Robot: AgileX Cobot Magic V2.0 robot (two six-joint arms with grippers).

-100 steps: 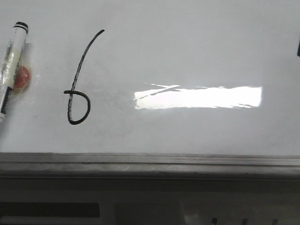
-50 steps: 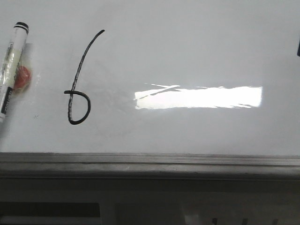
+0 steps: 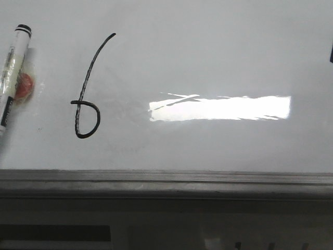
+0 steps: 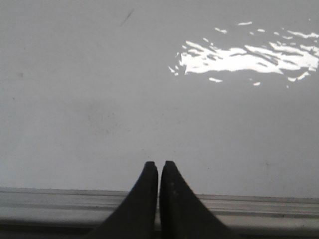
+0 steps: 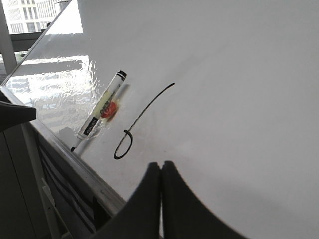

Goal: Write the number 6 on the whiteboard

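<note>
1. Whiteboard (image 3: 218,57) first, since it fills nearly every shot. Nearest to us in the front view is its grey metal edge (image 3: 166,179), running straight across the lower part of the frame, with the glossy white surface above it.

2. Both claws sit at that near edge. Our left gripper (image 4: 158,169), bottom centre of the left wrist view, has its fingertips pressed together with nothing between them. Our right gripper (image 5: 160,169), bottom centre of the right wrist view, is pinched closed and empty too.

3. Next out is the number 6 (image 3: 87,94), left of centre in the front view. The small loop sits low and the long stem slants up toward the upper right. In the right wrist view it lies up and left of the right claw, stem running lower left to upper right. The left wrist view only shows bare board, so we can't tell which arm is nearer.

4. Past it, at the far left edge of the front view, the marker (image 3: 11,78) lies flat, black cap toward the top, with a small red-orange thing (image 3: 24,86) touching it. It's near the 6 but clear of it.

5. To us the figure looks finished, so we'd guess nothing is left but pulling back. Nothing blocks either claw. The bright reflection (image 3: 221,108) is just glare.
</note>
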